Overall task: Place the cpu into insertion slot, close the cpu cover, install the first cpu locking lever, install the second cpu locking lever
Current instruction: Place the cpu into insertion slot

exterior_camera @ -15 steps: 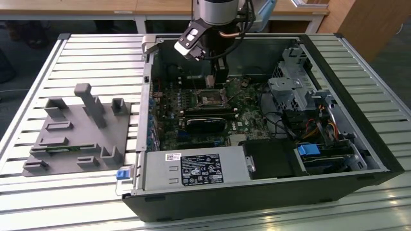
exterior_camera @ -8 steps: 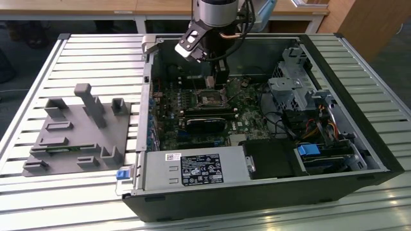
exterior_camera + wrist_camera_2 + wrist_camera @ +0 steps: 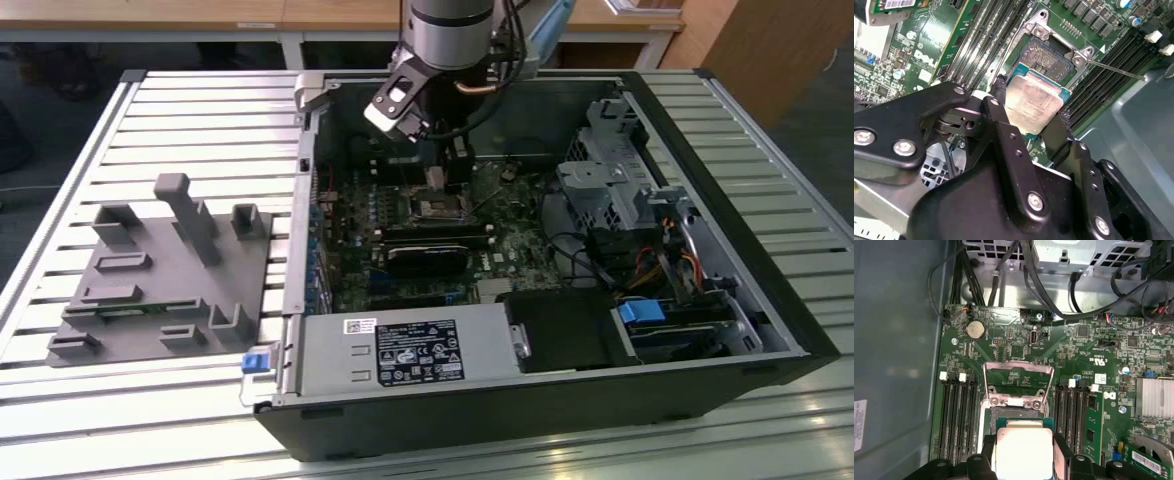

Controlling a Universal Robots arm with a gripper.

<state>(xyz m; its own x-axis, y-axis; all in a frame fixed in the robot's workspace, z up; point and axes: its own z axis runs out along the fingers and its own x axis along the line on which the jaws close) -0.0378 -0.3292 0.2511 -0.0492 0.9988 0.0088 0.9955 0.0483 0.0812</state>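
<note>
My gripper (image 3: 1030, 106) is shut on the cpu (image 3: 1036, 97), a flat square chip with a dull silver top, its two black fingers (image 3: 988, 456) pressed against opposite edges. The cpu (image 3: 1024, 447) hangs just above the green motherboard, close beside the insertion slot (image 3: 1046, 50), whose dark centre lies bare. The cpu cover (image 3: 1018, 374), a silvery frame, stands tipped up at the slot's far side. A thin metal lever rod (image 3: 1119, 70) sticks out sideways from the socket. In the exterior view the gripper (image 3: 454, 165) reaches down into the open computer case over the slot (image 3: 441, 208).
Long black memory slots (image 3: 956, 415) flank the socket on both sides. The case wall (image 3: 899, 340) rises close by. Cables (image 3: 1054, 285) and a drive cage (image 3: 614, 170) crowd the case's other end. A grey fixture block (image 3: 167, 270) sits on the slatted table at the exterior view's left.
</note>
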